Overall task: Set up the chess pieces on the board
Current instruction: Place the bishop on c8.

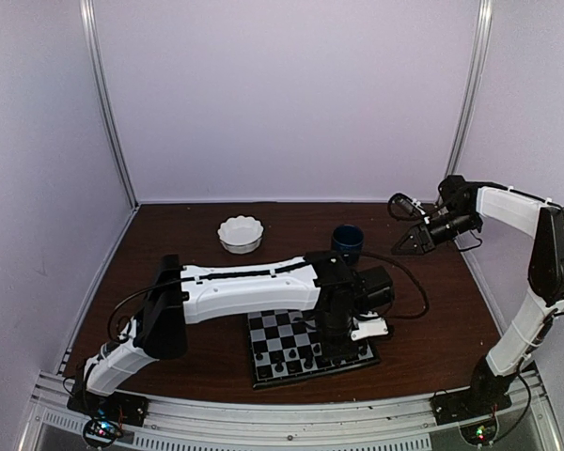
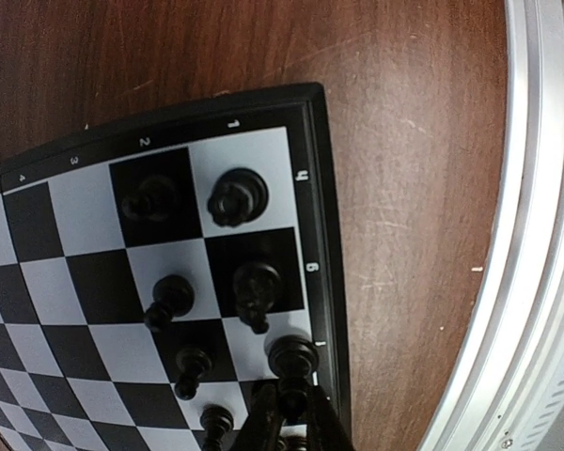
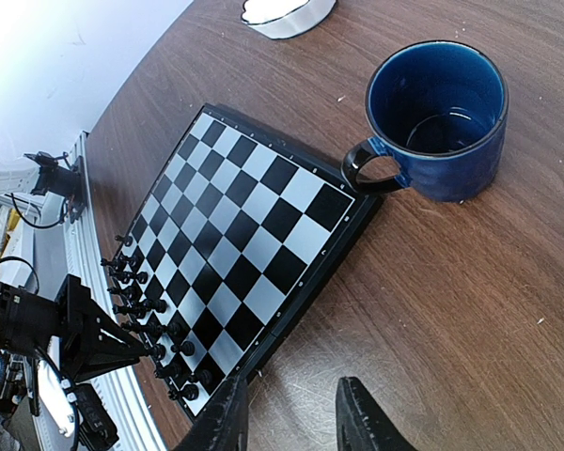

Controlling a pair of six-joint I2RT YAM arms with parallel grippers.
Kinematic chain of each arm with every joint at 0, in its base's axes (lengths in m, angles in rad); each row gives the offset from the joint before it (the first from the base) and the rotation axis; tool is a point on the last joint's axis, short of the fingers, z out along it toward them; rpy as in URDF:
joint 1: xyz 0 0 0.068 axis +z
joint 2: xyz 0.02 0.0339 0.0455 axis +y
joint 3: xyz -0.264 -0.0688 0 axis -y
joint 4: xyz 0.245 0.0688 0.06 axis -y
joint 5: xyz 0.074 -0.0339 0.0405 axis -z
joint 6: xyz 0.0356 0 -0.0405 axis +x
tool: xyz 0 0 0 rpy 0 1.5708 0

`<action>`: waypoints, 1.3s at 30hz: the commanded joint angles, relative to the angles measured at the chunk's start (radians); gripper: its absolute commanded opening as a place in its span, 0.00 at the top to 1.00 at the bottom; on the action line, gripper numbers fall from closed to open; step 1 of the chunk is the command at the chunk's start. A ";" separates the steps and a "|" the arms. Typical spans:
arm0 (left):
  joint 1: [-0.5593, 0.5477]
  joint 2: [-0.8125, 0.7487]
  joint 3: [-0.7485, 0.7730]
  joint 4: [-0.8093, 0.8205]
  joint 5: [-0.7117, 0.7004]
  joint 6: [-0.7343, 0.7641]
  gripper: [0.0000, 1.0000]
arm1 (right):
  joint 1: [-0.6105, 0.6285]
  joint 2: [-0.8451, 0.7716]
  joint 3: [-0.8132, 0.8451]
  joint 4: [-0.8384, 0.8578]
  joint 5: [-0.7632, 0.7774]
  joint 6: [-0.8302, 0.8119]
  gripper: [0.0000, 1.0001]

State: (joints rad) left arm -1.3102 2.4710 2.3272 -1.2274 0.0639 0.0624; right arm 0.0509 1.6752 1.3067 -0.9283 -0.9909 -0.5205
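Left wrist view shows seven chess pieces (image 2: 235, 197) in two rows along the near edge of the board (image 2: 66, 216). The right wrist view suggests perhaps twelve, too small to be sure. None lies loose on the table (image 3: 451, 310), so little seems left. The left gripper (image 2: 287, 418) stands almost closed at an edge piece; whether it grips, I cannot tell. The right gripper (image 3: 291, 423) hangs open and empty. There is one mug (image 3: 442, 113) and one bowl (image 3: 282, 14).
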 commanded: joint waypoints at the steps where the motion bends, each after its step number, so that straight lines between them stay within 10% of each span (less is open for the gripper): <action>1: 0.000 -0.012 -0.011 0.027 0.005 0.009 0.89 | 0.002 0.001 0.028 -0.015 -0.018 -0.012 0.66; 39: -0.001 -0.016 -0.018 0.044 -0.075 0.008 0.94 | 0.002 0.003 0.028 -0.018 -0.023 -0.019 0.66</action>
State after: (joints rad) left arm -1.3109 2.4710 2.3257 -1.2015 0.0029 0.0654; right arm 0.0509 1.6752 1.3067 -0.9318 -0.9932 -0.5255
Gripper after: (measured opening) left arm 0.070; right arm 0.339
